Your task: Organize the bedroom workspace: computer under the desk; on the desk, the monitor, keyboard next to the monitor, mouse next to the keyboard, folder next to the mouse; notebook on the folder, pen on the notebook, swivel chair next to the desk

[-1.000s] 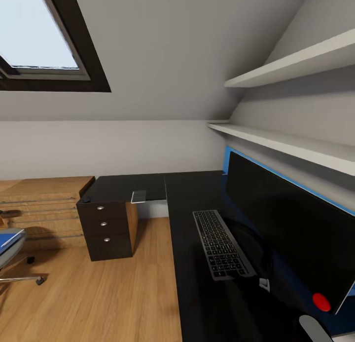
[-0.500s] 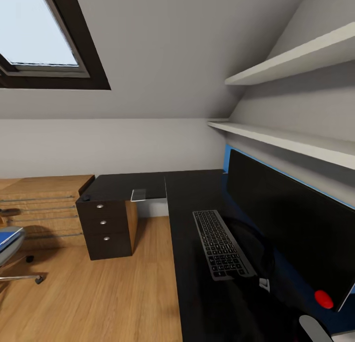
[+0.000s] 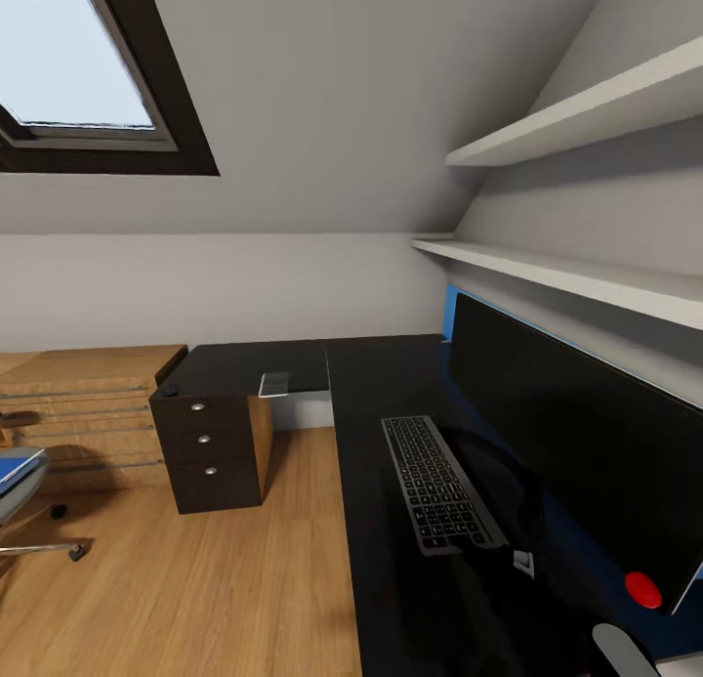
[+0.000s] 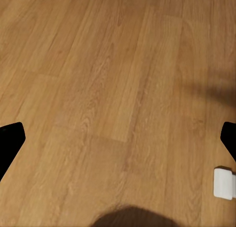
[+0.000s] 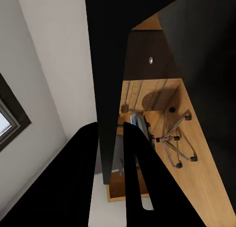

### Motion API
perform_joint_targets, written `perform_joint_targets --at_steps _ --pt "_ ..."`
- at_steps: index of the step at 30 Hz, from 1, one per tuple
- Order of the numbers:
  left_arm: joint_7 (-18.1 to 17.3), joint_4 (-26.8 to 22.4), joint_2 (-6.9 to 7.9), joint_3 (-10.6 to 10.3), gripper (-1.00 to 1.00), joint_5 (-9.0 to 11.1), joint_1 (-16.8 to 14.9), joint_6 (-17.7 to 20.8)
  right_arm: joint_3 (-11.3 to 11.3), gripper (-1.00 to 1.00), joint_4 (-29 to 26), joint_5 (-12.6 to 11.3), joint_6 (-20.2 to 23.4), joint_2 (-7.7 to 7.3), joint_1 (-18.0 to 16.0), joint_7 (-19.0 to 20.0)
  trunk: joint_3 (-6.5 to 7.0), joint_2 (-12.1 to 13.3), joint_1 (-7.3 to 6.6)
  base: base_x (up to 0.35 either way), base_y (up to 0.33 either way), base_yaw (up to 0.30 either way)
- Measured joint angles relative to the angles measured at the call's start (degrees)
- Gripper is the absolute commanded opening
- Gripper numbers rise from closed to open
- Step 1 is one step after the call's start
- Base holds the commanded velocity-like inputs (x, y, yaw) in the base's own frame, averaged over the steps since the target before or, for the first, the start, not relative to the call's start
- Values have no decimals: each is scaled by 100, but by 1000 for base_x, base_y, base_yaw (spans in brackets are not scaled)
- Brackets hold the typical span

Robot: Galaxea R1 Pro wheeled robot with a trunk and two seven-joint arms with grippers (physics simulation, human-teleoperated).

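Slim grey keyboard (image 3: 440, 484) lies on the glossy black desk (image 3: 381, 384), just in front of the wide flat monitor (image 3: 576, 462) by the back edge. Left gripper (image 4: 120, 138) is spread wide above the wood-plank floor (image 4: 113, 79), holding nothing. Right gripper (image 5: 110, 187): can't tell.

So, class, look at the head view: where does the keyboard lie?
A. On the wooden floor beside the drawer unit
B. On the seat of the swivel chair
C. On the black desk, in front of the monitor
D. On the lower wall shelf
C: the keyboard lies flat on the glossy top of the desk, just in front of the monitor.
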Motion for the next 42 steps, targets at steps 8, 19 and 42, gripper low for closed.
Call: perform_joint_targets --at_steps 8,19,42 --pt "10 0 -6 0 100 5 -1 13 0 -100 3 10 -2 -1 0 -1 -125 -279 153 0 0 0" --pt "1 0 -6 0 100 13 0 13 0 -100 3 10 -2 -1 0 1 -323 -721 395 0 0 0" --pt "17 0 -6 0 100 16 -1 15 0 -100 3 11 -2 -1 0 2 -736 -1644 900 0 0 0"
